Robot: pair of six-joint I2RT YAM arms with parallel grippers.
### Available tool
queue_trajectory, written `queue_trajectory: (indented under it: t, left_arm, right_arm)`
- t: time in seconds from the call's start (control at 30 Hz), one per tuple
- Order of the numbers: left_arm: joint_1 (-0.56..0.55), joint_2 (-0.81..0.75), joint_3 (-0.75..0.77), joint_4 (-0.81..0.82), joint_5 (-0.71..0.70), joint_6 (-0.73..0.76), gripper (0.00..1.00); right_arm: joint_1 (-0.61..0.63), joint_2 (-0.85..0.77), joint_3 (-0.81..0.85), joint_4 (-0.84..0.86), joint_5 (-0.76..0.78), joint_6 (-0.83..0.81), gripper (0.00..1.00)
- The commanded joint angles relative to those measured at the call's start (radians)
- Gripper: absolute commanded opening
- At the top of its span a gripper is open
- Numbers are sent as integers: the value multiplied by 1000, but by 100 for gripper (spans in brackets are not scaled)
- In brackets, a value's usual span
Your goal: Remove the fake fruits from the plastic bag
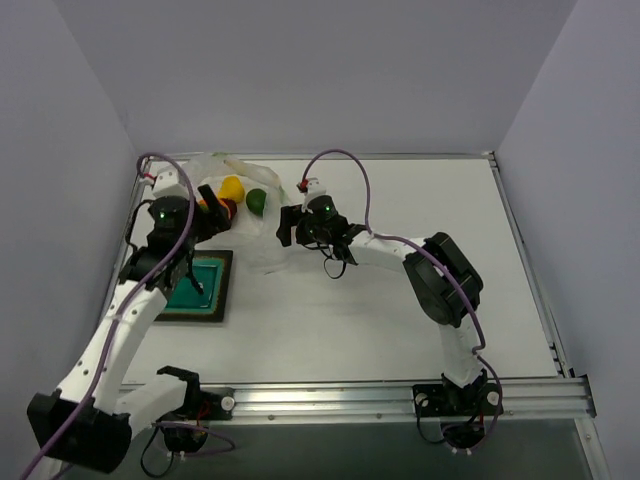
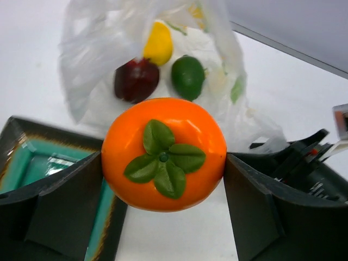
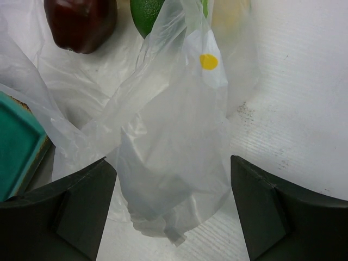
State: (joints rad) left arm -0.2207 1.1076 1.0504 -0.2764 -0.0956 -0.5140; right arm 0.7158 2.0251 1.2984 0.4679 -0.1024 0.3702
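Note:
An orange fake fruit [image 2: 163, 136] with a green leaf cap sits squeezed between both fingers of my left gripper [image 2: 163, 182], above the table near the tray's edge. Behind it the plastic bag [image 2: 87, 60] lies open, with a yellow pear-shaped fruit [image 2: 157, 43], a dark red one [image 2: 136, 80] and a green one [image 2: 187, 77] inside. From above, the left gripper [image 1: 212, 212] is at the bag's left mouth. My right gripper [image 3: 171, 212] stands open around a loose fold of the bag [image 3: 174, 141], touching neither side. The dark red fruit [image 3: 80, 24] and green fruit [image 3: 149, 13] lie beyond.
A green square tray [image 1: 200, 290] with a dark rim lies on the white table just in front of the left gripper; its corner [image 3: 16, 141] shows left of the right gripper. Walls close off the table at the back and sides.

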Motion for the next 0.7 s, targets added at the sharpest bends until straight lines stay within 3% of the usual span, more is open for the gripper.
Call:
queue_trajectory:
  t: [0.0,0.17,0.33,0.5,0.6,0.67]
  left_arm:
    - [15,-159,-131,-90,-171,-78,42]
    - [99,-201,-285,-84,-208,-176,42]
    - [176,-137,-339,-8,-248,-257,43]
    - [182,-3,-359,108,-317,-320,47]
    - [187,79,-325,123,-374,-333,53]
    - [188,113,-314,146,-389,-330,65]
  right_arm:
    - [1,-75,7,32,-2,1,79]
    - [2,-94,2,34,-6,3,79]
    - [1,-92,2,34,-3,1,80]
    - [1,-71,10,37,-14,4,81]
    - [1,-69,9,37,-8,3,80]
    - [-1,-66,9,37,-10,4,81]
